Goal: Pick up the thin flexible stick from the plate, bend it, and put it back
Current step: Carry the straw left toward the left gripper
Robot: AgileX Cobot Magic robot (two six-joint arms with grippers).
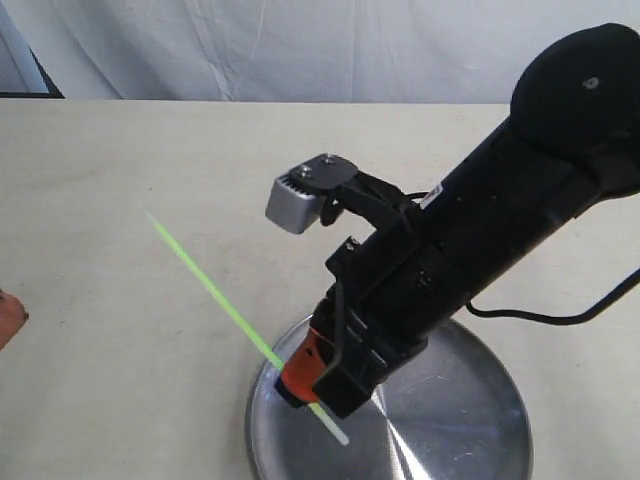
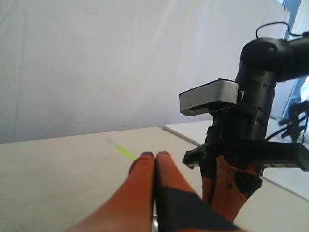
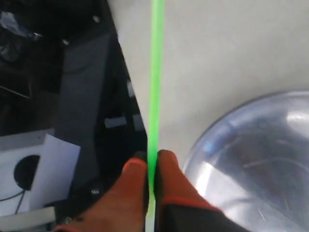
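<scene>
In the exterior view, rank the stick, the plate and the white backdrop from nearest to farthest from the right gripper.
1. The thin flexible stick: clamped in the jaws of the right gripper.
2. The plate: just below it.
3. The white backdrop: far at the back.

Soft, even light fills all three views, bright but without hard shadows; the tabletop (image 1: pixel 120 160) carries only faint shading. The plate (image 1: pixel 470 400) throws a white streak of glare across its mirror-like surface. In the right wrist view the thin flexible stick (image 3: pixel 156 72) and the right gripper (image 3: pixel 152 163) are smeared and out of focus. The left gripper (image 2: pixel 155 155) looks soft too.
</scene>
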